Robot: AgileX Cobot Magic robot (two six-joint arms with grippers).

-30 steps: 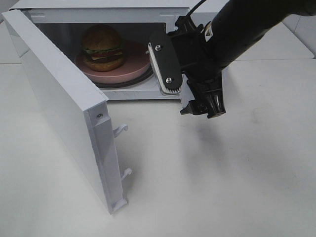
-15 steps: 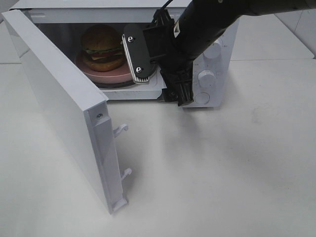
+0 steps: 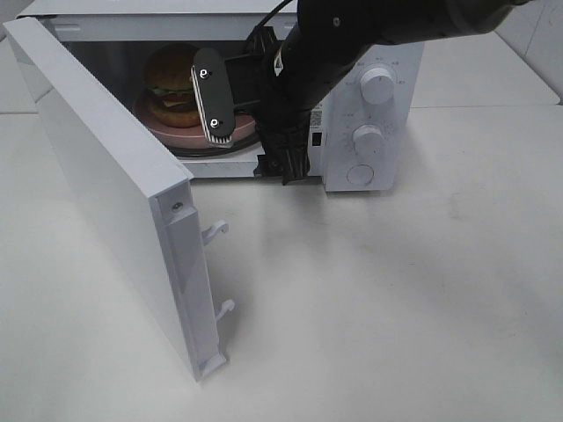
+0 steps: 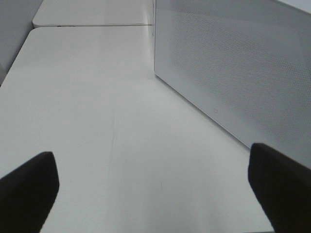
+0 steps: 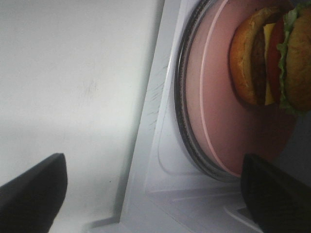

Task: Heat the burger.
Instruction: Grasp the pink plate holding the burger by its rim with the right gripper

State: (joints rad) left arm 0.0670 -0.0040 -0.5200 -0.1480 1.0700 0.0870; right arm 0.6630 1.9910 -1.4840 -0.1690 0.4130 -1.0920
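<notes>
The burger sits on a pink plate inside the open microwave, on the glass turntable. My right gripper stands open just in front of the oven's opening, to the right of the burger, with one finger hiding part of the plate. The right wrist view shows the burger lying on the plate, with nothing between the open right gripper. The left gripper is open and empty over the table, beside the door's outer face.
The microwave door swings wide toward the front left, its latch hooks sticking out. Two knobs and a button sit on the control panel at the right. White table spreads in front.
The right arm has swept left from in front of the control panel to the oven's opening, uncovering the knobs. Burger, plate and door have stayed still.
</notes>
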